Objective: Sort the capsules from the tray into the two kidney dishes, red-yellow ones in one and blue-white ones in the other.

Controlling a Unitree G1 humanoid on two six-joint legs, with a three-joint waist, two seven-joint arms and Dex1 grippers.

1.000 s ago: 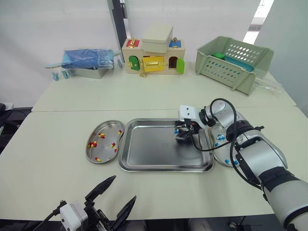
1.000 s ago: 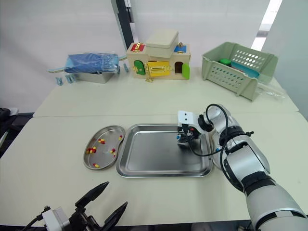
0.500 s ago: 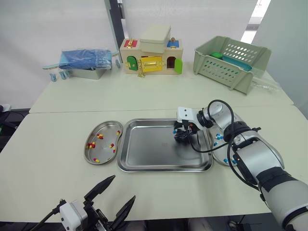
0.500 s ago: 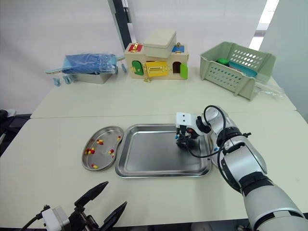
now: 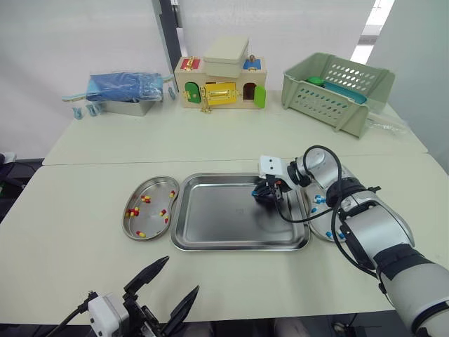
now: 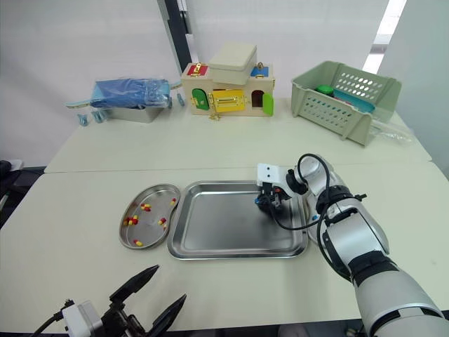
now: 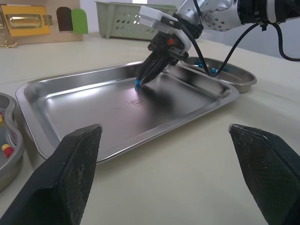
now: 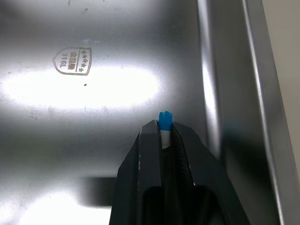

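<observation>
Steel tray (image 5: 210, 219): right hand (image 8: 164, 130) pinches blue-white capsule (image 8: 164, 117); left hand (image 5: 179, 275) wide.

Tray (image 5: 217, 223) and kidney dish (image 5: 156, 225) are glossy polished metal; table (image 5: 84, 267) smooth matt; basket (image 5: 316, 105) matt plastic.

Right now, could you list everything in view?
tray: one, silver, near table
left kidney dish: one, silver, beside tray
red-yellow capsules: several, in left kidney dish
right kidney dish: one, silver, beside tray
blue-white capsules: few, in right kidney dish
held capsule: one, blue-white, over tray
toy house: one, wooden, far table
basket: one, green, far right
blue bag: one, far left
left gripper: open, near table edge
right gripper: shut on held capsule
</observation>
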